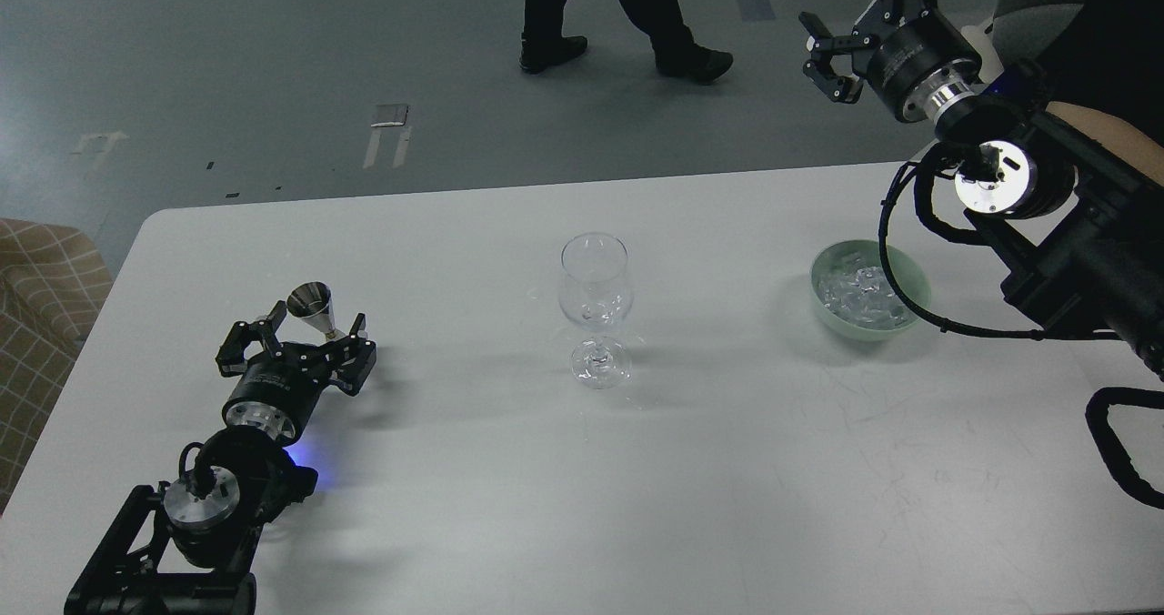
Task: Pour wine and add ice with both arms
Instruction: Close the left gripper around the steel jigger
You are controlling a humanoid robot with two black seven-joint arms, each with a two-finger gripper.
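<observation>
A clear stemmed glass (595, 307) stands empty at the middle of the white table (582, 469). A small metal jigger (313, 308) stands at the left. My left gripper (300, 337) is open, low on the table, its fingers on either side of the jigger's lower part. A pale green bowl (912, 278) at the right holds the ice (855, 291), a heap of clear cubes. My right gripper (850, 37) is open and empty, held high beyond the table's far edge, above and behind the bowl.
A person's legs (627, 15) walk across the grey floor behind the table. A checked cushion (41, 287) sits off the table's left edge. My right arm's cable (896, 260) loops over the bowl's rim.
</observation>
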